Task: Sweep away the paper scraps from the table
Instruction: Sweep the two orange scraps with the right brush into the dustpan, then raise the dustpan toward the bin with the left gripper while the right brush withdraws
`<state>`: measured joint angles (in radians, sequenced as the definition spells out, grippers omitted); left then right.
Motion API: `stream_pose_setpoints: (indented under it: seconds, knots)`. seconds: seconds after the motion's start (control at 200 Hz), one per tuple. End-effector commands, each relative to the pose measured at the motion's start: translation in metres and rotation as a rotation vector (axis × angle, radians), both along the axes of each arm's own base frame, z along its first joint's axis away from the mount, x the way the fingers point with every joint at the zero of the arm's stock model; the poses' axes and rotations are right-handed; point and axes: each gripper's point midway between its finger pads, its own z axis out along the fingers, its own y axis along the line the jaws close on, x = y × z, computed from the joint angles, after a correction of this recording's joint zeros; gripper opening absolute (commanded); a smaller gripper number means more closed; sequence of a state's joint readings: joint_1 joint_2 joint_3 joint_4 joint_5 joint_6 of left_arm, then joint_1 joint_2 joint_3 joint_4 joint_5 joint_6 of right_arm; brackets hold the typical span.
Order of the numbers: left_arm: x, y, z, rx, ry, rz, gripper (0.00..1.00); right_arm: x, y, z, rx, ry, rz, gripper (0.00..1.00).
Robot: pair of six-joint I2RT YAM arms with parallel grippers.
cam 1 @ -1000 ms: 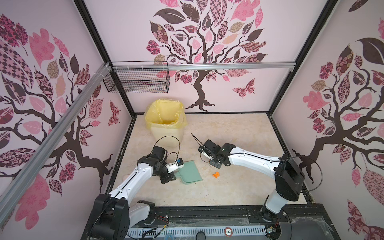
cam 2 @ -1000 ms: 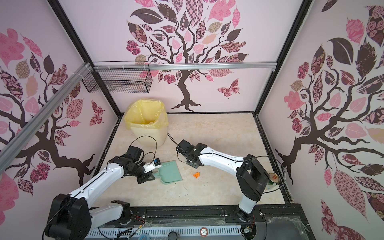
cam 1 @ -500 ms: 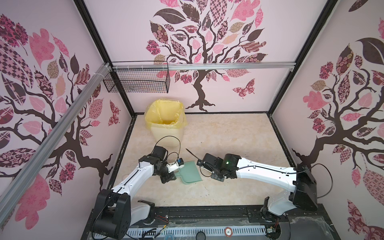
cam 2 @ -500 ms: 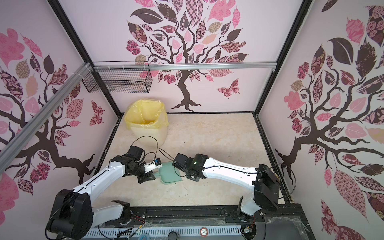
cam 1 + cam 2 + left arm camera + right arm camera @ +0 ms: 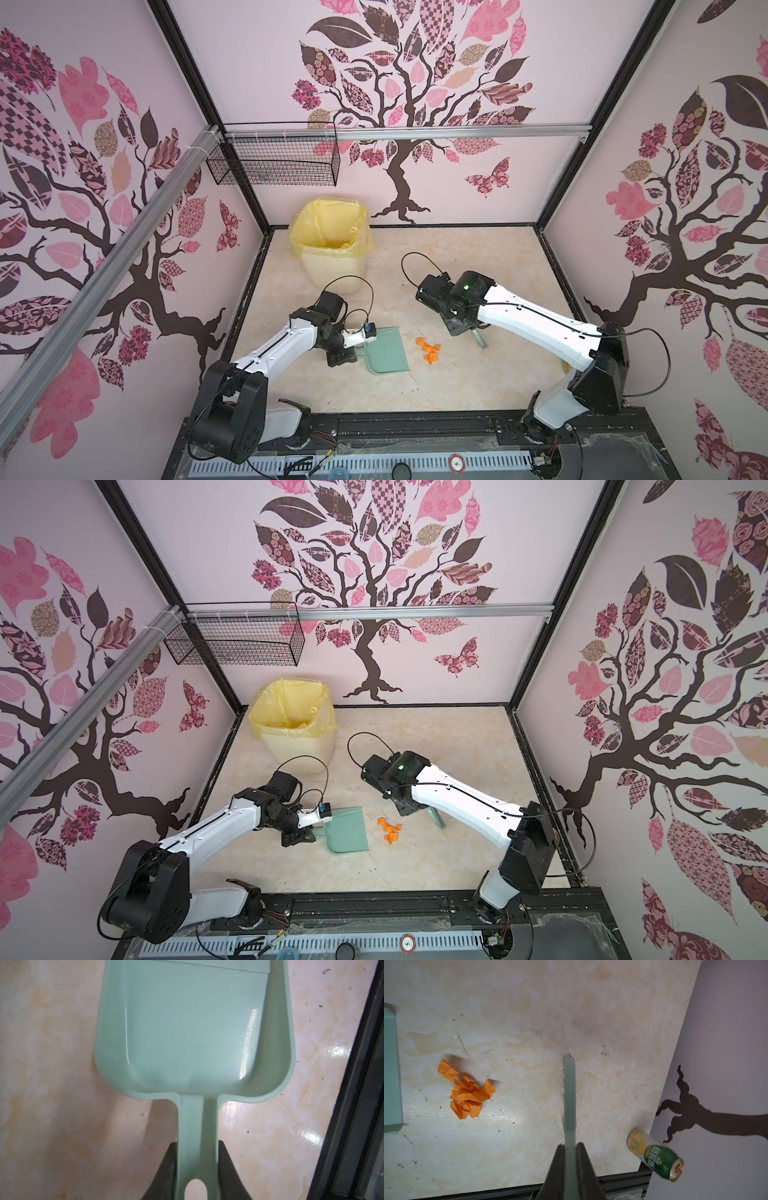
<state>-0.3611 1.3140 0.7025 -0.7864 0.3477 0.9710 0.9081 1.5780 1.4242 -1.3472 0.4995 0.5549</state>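
Clearly only in right wrist view: can (image 5: pixel 656 1155) at table (image 5: pixel 529 1012) edge

Both top views: brush (image 5: pixel 480 338) mostly hidden under right arm (image 5: pixel 536 320), only the bristle end out. Paper scraps (image 5: pixel 390 831) bunched, too small to count. Left wrist view: dustpan (image 5: pixel 193 1028) front lip and handle end cut off. Right wrist view: dustpan blurred, mostly out of frame.

A small round sticker (image 5: pixel 456 462) with a red ring carries the number 5; in both top views it sits on the slotted strip (image 5: pixel 374 463) in front of the table (image 5: pixel 478 257). At the edge of the table lies a green and yellow can (image 5: pixel 656 1156) with white Chinese characters, too unclear to read with certainty.
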Motion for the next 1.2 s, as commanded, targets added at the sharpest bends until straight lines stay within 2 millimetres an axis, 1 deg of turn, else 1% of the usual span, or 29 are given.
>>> stream_pose_setpoints:
  seconds: [0.0,0.06,0.165,0.27,0.33,0.465,0.57,0.65,0.76,0.83,0.945,1.035,1.195]
  knots:
    - [0.006,-0.004,0.003,0.043,-0.035,-0.042,0.0,-0.017,0.001,-0.013,0.085,0.026,-0.174,0.0]
    - [0.007,-0.009,0.005,0.036,-0.043,-0.045,0.0,-0.019,0.009,-0.021,0.132,0.039,-0.2,0.0]
    - [0.009,-0.016,0.008,0.031,-0.049,-0.047,0.0,-0.018,0.031,-0.03,0.216,0.049,-0.205,0.0]
    - [0.012,-0.02,0.008,0.025,-0.049,-0.037,0.0,-0.012,0.055,-0.03,0.275,0.031,-0.185,0.0]
    - [0.012,-0.021,0.006,0.025,-0.044,-0.032,0.0,-0.011,0.068,-0.034,0.295,0.041,-0.168,0.0]
    - [0.012,-0.022,0.003,0.021,-0.039,-0.023,0.0,-0.013,0.107,-0.034,0.336,0.065,-0.104,0.0]
    - [0.011,-0.022,0.003,0.02,-0.038,-0.02,0.0,-0.017,0.135,-0.028,0.377,0.071,-0.06,0.0]
    - [0.011,-0.022,0.003,0.018,-0.037,-0.016,0.0,-0.017,0.147,-0.024,0.41,0.072,-0.044,0.0]
    - [0.01,-0.023,0.002,0.014,-0.033,-0.014,0.0,-0.017,0.155,-0.014,0.451,0.069,-0.034,0.0]
    - [0.011,-0.024,0.001,0.011,-0.031,-0.011,0.0,-0.019,0.159,-0.004,0.49,0.068,-0.021,0.0]
    - [0.012,-0.026,0.0,-0.001,-0.03,-0.002,0.0,-0.02,0.161,0.022,0.578,0.037,-0.009,0.0]
    - [0.011,-0.029,-0.002,-0.018,-0.022,0.009,0.0,-0.02,0.152,0.042,0.604,-0.001,-0.005,0.0]
    - [0.011,-0.035,0.0,-0.069,-0.021,0.037,0.0,-0.021,0.119,0.072,0.583,-0.061,-0.007,0.0]
